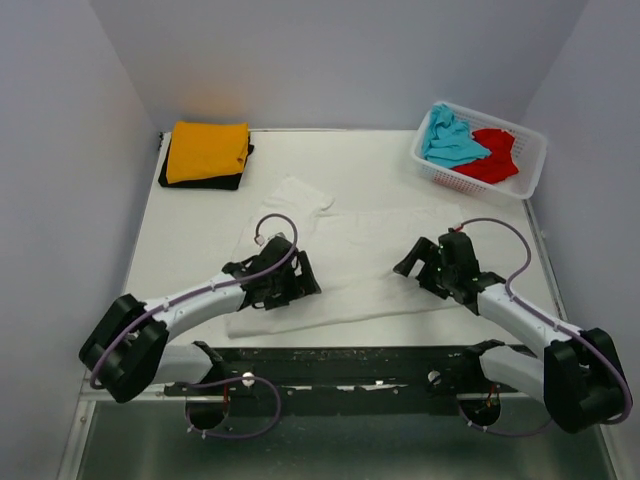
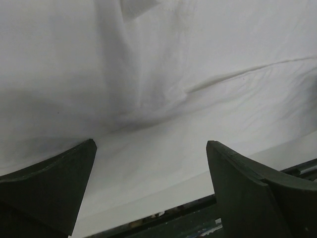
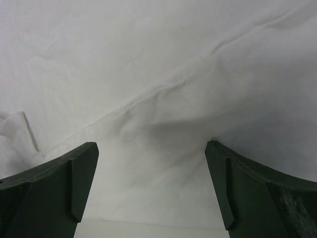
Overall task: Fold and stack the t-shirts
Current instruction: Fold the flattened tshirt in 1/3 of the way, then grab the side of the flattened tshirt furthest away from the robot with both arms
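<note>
T-shirts first, from the top view: the white shirt (image 1: pixel 350 262) lies spread on the table (image 1: pixel 185 235) in front of the arms, one sleeve angled toward the far left. It sits there because it is the one you are working on. The orange shirt (image 1: pixel 207 150) is already folded and rests on the folded black shirt (image 1: pixel 200 183) in the far left corner, so I judge the stack to be begun. The turquoise shirt (image 1: pixel 450 140) and red shirt (image 1: pixel 493 158) lie crumpled in the basket (image 1: pixel 533 165) at the far right, not yet handled. The left gripper (image 1: pixel 303 283) hangs over the white shirt's left part and the right gripper (image 1: pixel 410 264) over its right part. They are well apart, one to each side, which suits lifting the cloth for a fold.

Left wrist view: the left gripper (image 2: pixel 151 148) stands fully spread with nothing between its fingers (image 2: pixel 54 183). White shirt (image 2: pixel 173 59) fills the picture, with a long crease slanting across it and a dark rail low at the right. You cannot tell from here whether the fingertips touch the cloth.

Right wrist view: the right gripper (image 3: pixel 151 148) is likewise spread wide and grasps nothing. Below it is white shirt (image 3: pixel 148 59), rumpled into a soft ridge between the fingers (image 3: pixel 257 188) — a likely place to pinch. The cloth is thin and limp, so a shallow bite may catch only the top layer.
</note>
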Available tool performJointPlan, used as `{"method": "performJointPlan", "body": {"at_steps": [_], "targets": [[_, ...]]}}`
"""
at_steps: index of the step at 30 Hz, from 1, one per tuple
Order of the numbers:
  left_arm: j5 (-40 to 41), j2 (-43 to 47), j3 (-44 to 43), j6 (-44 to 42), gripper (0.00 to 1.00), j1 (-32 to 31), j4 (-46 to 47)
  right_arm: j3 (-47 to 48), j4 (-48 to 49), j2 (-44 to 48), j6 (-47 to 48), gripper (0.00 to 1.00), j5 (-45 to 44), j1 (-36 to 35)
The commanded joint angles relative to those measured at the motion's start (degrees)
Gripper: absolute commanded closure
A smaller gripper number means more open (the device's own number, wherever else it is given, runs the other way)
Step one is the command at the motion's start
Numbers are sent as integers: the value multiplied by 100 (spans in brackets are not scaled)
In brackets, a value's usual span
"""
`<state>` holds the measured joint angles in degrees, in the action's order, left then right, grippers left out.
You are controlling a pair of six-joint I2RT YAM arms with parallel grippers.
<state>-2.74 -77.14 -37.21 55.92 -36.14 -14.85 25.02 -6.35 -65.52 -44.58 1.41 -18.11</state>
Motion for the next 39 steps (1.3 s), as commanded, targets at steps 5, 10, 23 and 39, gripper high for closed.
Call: {"method": "performJointPlan", "body": {"at_steps": [5, 10, 23, 39], "targets": [[1342, 1739, 1249, 1945, 1, -995, -1975, -489, -2444, 1144, -461, 0, 599, -22], [1301, 2343, 1343, 1853, 1, -1188, -1916, -439, -2946, 1863, -486, 0, 550, -21], [2062, 2650, -92, 637, 1, -994, -2215, 779, -2403, 1934, 141, 0, -598, -26], [161, -1697, -2729, -550, 1, 2225, 845, 653, -814, 817, 200, 0, 35, -26]]}}
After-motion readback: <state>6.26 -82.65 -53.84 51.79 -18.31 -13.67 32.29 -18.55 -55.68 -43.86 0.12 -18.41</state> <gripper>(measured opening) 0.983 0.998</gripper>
